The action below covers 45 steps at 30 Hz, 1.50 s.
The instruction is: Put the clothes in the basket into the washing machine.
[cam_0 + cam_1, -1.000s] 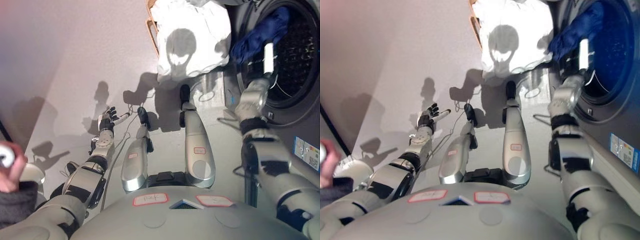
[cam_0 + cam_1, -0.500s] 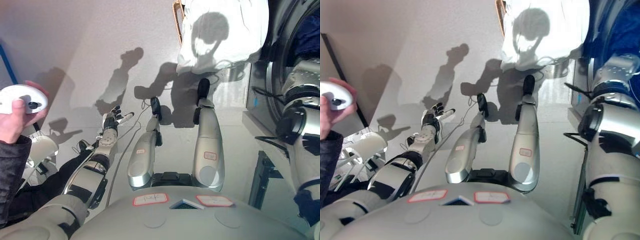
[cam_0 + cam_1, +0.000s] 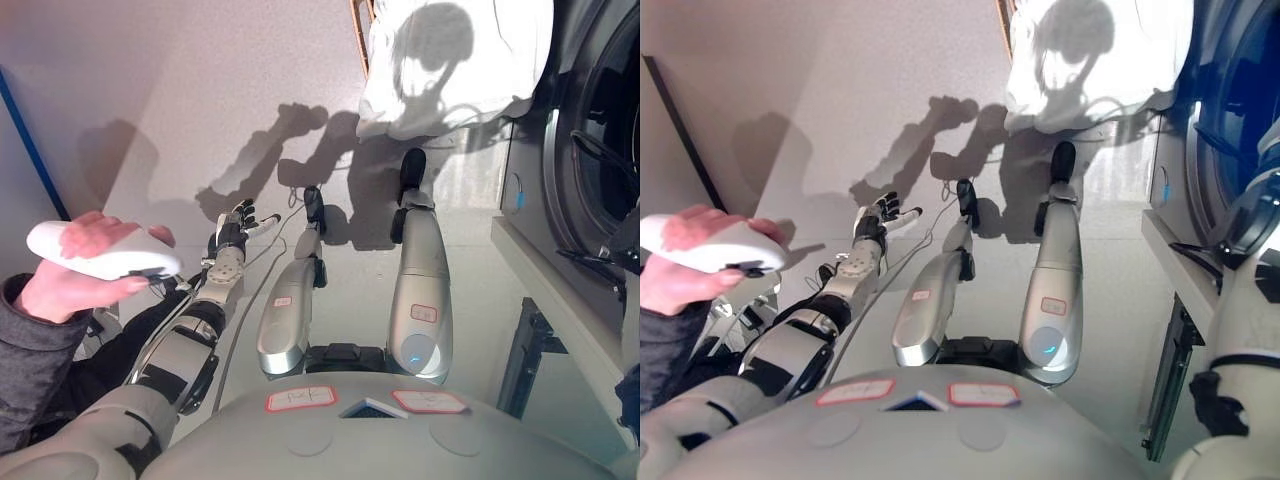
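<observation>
A white cloth (image 3: 450, 60) bulges out of a wicker basket (image 3: 357, 20) at the top of the view, on the floor next to the washing machine (image 3: 530, 190). The machine's round opening (image 3: 600, 140) is at the right edge, and something bluish (image 3: 1235, 70) shows inside the drum. My left hand (image 3: 237, 222) hangs low over the floor at centre left, fingers spread and holding nothing, far from the basket. My right arm (image 3: 1250, 300) runs up the right edge towards the machine's opening; its hand is outside both views.
A person's hand (image 3: 80, 270) in a grey sleeve holds a white controller (image 3: 100, 252) at the left. White equipment (image 3: 750, 300) lies on the floor below it. A dark strip (image 3: 680, 130) runs along the floor at far left.
The camera has swung left and down. My right hand, which was at the drum with a blue garment, has left the views. The person's hand with the controller has come further in.
</observation>
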{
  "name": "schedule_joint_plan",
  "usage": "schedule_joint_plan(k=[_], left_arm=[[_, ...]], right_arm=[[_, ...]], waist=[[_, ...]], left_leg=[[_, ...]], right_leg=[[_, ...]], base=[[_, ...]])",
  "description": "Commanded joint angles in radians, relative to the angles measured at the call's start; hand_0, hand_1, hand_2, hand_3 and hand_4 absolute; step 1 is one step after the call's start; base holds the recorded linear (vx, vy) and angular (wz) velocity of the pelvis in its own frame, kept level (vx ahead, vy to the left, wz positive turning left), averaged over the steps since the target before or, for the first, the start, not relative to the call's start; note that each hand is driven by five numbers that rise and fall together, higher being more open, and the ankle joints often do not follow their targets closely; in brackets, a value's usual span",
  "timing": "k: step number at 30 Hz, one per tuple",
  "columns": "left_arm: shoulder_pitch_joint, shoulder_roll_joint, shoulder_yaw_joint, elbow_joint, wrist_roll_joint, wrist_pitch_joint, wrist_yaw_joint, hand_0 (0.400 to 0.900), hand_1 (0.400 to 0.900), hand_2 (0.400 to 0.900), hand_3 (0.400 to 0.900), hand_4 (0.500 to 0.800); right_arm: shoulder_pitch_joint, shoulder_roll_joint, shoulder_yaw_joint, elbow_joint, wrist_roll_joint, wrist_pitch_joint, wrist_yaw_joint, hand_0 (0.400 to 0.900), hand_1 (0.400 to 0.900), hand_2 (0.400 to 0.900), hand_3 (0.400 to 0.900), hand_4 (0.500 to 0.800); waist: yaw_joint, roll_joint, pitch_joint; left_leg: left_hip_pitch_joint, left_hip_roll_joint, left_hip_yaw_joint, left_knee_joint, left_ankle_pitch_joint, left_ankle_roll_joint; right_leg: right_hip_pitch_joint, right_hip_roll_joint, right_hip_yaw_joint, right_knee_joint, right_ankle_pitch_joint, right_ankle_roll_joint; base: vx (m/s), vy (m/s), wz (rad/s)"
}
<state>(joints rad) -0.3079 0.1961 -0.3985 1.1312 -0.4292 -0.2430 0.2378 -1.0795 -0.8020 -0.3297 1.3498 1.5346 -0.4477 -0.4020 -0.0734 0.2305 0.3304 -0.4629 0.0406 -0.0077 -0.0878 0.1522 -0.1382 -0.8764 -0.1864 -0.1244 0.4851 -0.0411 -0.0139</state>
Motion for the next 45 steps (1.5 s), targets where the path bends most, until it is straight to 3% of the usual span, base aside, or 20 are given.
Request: schedule_joint_plan(k=[1, 2, 4, 33, 45], left_arm=[[-0.008, 0.02, -0.031, 0.073, 0.005, -0.011, 0.05, 0.9, 0.9, 0.9, 0.9, 0.8], [-0.007, 0.02, -0.033, 0.073, 0.001, -0.011, 0.051, 0.9, 0.9, 0.9, 0.9, 0.8], [-0.006, 0.018, -0.034, 0.073, 0.003, -0.009, 0.053, 0.9, 0.9, 0.9, 0.9, 0.8], [-0.014, 0.015, -0.018, 0.083, -0.009, -0.015, 0.054, 0.9, 0.9, 0.9, 0.9, 0.8], [-0.017, 0.011, -0.016, 0.086, -0.017, -0.019, 0.048, 0.9, 0.9, 0.9, 0.9, 0.8]], right_arm=[[-0.075, -0.103, 0.033, 0.003, 0.0, -0.107, 0.004, 0.4, 0.4, 0.4, 0.4, 0.5], [-0.077, -0.104, 0.031, 0.004, 0.002, -0.113, 0.001, 0.529, 0.529, 0.529, 0.529, 0.578], [-0.076, -0.102, 0.029, 0.007, 0.002, -0.116, -0.004, 0.9, 0.9, 0.9, 0.9, 0.8], [-0.096, 0.004, 0.138, 0.0, -0.09, -0.056, 0.018, 0.9, 0.9, 0.9, 0.9, 0.8], [-0.097, 0.04, 0.228, 0.04, -0.225, 0.026, 0.022, 0.9, 0.9, 0.9, 0.9, 0.8]], waist=[[-0.03, -0.02, -0.024], [-0.03, -0.018, -0.025], [-0.03, -0.013, -0.027], [-0.023, -0.015, -0.034], [-0.021, -0.022, -0.025]], left_leg=[[0.217, 0.028, 0.0, 0.0, -0.13, -0.037], [0.218, 0.026, 0.0, 0.0, -0.13, -0.037], [0.218, 0.025, 0.0, 0.0, -0.13, -0.036], [0.236, 0.026, 0.028, 0.0, -0.14, -0.028], [0.239, 0.029, 0.036, 0.0, -0.143, -0.026]], right_leg=[[0.037, -0.019, 0.081, -0.214, 0.18, 0.133], [0.036, -0.02, 0.081, -0.213, 0.18, 0.133], [0.036, -0.021, 0.083, -0.213, 0.179, 0.134], [0.038, -0.013, 0.096, -0.23, 0.196, 0.138], [0.037, -0.009, 0.097, -0.23, 0.199, 0.136]], base=[[0.0, 0.0, 0.0], [0.0, 0.0, 0.0], [0.0, 0.0, 0.0], [0.0, 0.006, -0.04], [0.0, 0.0, -0.02]])
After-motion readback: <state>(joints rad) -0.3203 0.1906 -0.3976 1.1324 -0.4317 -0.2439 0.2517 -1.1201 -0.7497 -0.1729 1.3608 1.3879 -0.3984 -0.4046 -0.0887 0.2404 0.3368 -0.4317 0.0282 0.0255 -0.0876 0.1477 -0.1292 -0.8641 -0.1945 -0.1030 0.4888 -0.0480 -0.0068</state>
